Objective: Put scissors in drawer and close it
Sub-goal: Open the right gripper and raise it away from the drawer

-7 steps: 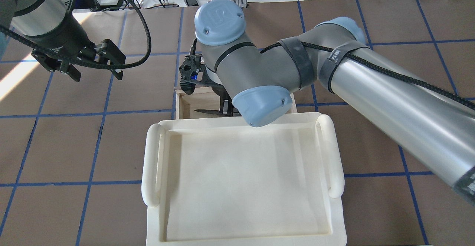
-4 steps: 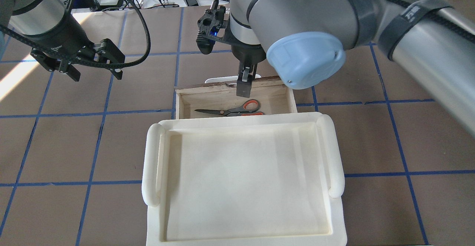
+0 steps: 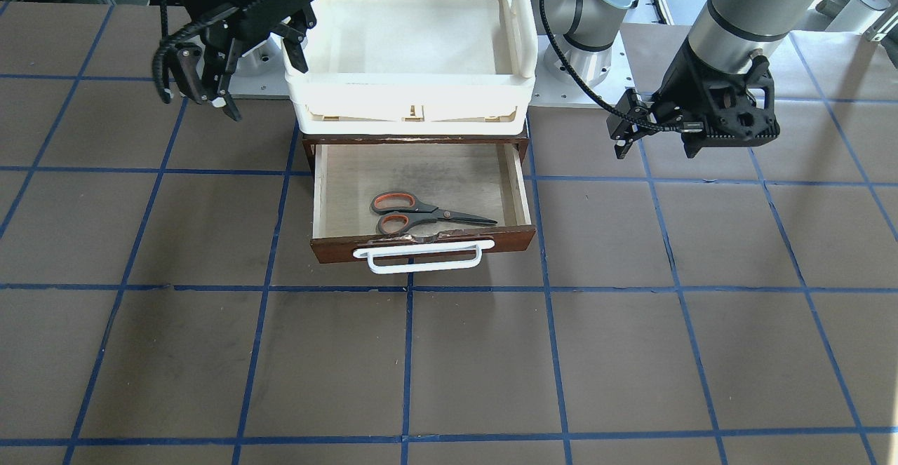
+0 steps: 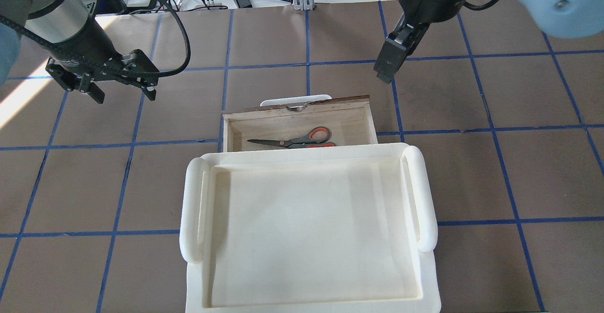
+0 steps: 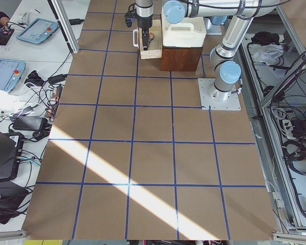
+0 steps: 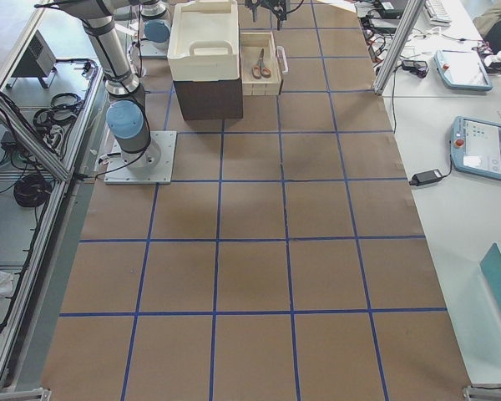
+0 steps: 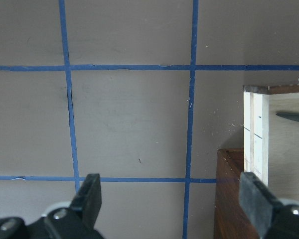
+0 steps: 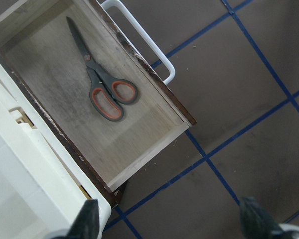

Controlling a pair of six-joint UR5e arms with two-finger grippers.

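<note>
The scissors [image 3: 421, 214], with orange-red and black loops and dark blades, lie flat inside the open drawer [image 3: 421, 244]. From overhead the scissors [image 4: 297, 139] rest near the tray's edge in the drawer [image 4: 295, 109]. The right wrist view shows the scissors [image 8: 99, 74] alone on the drawer's pale floor [image 8: 139, 144]. My right gripper [image 4: 387, 70] hangs open and empty above the table, beyond the drawer's right corner. My left gripper [image 4: 123, 95] is open and empty, well left of the drawer; its wrist view shows the drawer's side wall [image 7: 254, 134].
A cream-white plastic tray [image 4: 198, 209] sits on top of the dark brown cabinet [image 7: 229, 199] that holds the drawer. The white bar handle [image 3: 421, 260] sticks out from the drawer front. Brown table with a blue tape grid [image 3: 547, 290] lies all around.
My right gripper rose out of the drawer and swung away to the right, leaving the scissors lying inside. The left arm stayed nearly still.
</note>
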